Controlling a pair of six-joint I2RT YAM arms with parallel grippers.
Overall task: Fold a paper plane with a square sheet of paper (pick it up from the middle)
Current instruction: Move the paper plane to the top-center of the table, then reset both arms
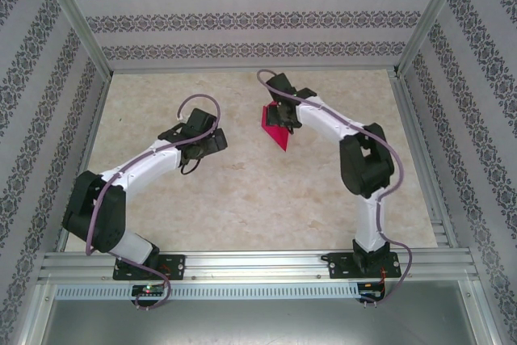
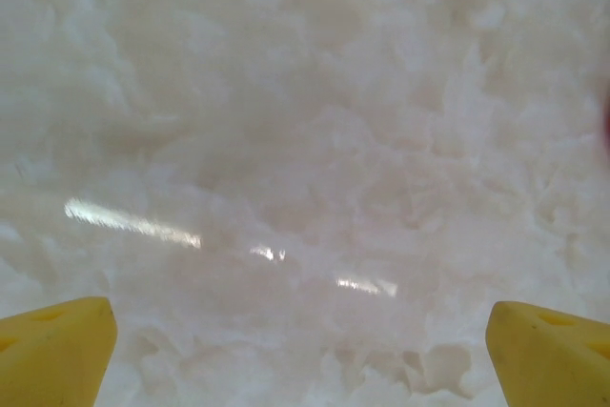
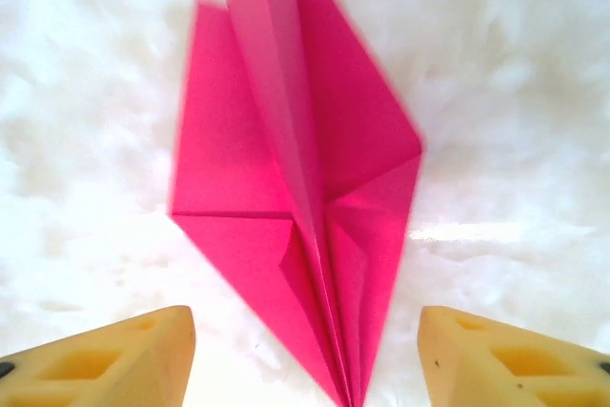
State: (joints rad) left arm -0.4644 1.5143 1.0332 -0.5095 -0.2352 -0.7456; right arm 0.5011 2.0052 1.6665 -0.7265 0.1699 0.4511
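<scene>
The magenta-pink paper plane (image 3: pixel 305 169) is the folded sheet, with a centre crease, layered wings and its pointed nose toward the camera. It lies on the table below the yellow fingers (image 3: pixel 114 359) of my right gripper (image 3: pixel 305 340), which is open and touches the paper on neither side; its edges look slightly blurred. From above, the paper plane (image 1: pixel 277 132) shows just under the right gripper (image 1: pixel 281 115) near the table's middle back. My left gripper (image 1: pixel 214 143) hovers to the left of it, apart from the paper. The left gripper (image 2: pixel 300 340) is open wide over bare marbled tabletop with nothing between its fingers.
The pale marbled table (image 1: pixel 242 199) is fenced by aluminium rails (image 1: pixel 242 262) and patterned walls (image 1: pixel 242 22) on three sides. The right arm's elbow (image 1: pixel 367 163) stands tall on the right side.
</scene>
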